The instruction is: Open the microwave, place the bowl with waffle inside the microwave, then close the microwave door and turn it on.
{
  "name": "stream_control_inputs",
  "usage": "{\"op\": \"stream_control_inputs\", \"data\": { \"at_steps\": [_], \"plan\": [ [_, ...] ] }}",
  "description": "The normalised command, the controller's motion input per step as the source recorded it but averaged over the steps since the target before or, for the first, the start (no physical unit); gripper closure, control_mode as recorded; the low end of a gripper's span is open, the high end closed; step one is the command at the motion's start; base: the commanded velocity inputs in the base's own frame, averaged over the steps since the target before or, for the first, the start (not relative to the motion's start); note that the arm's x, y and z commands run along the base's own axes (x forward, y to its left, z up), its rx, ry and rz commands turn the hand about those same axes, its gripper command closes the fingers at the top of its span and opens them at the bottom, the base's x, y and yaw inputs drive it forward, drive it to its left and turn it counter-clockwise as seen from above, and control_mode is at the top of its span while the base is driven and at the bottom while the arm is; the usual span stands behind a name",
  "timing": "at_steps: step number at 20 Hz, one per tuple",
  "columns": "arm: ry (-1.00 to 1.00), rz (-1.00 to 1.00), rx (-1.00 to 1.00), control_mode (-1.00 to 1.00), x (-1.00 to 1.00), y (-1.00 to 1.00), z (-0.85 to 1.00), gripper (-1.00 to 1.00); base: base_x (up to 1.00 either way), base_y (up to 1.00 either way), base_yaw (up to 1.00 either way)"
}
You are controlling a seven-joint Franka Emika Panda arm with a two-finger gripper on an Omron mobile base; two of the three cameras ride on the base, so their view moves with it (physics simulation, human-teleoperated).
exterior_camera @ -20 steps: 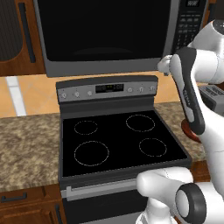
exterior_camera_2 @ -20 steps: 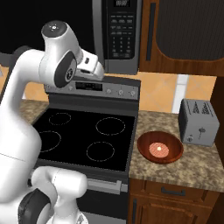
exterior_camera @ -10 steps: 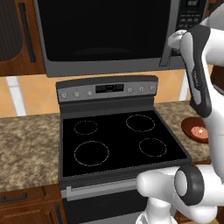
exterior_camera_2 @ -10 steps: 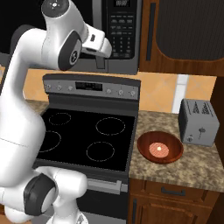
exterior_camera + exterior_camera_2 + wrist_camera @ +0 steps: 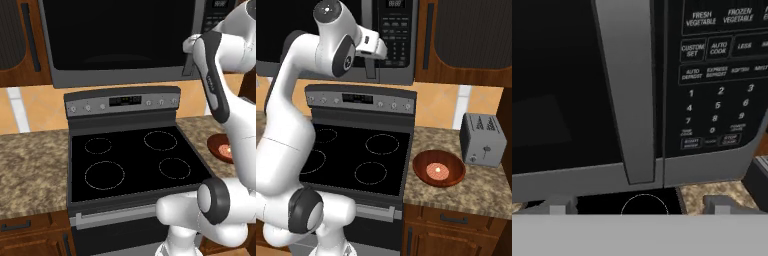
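Before the closed black-glass microwave door (image 5: 567, 90), the spread, empty gripper (image 5: 639, 205) is held just short of its long vertical grey handle bar (image 5: 629, 95); the reddish-brown glossy bowl (image 5: 439, 168) with the pale waffle (image 5: 438, 171) is seen below the microwave, on the counter.

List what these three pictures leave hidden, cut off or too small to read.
- Microwave interior: hidden behind the dark glass of the shut microwave door, all views.
- End effector: fingertips barely rise into the hand view.
- Bowl: partly behind the arm, left base view.
- Waffle: too small for detail, right base view.
- Keypad: cut by the hand view's edge.
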Motion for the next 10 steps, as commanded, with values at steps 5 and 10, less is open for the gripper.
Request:
{"op": "stream_control_inputs", "data": {
  "at_steps": [5,10],
  "plan": [
    [-0.16,0.03,0.0,-1.0,0.51,0.0,-0.3,-1.0,0.0,0.0,0.0],
    [-0.16,0.03,0.0,-1.0,0.51,0.0,-0.25,-1.0,0.0,0.0,0.0]
  ]
}}
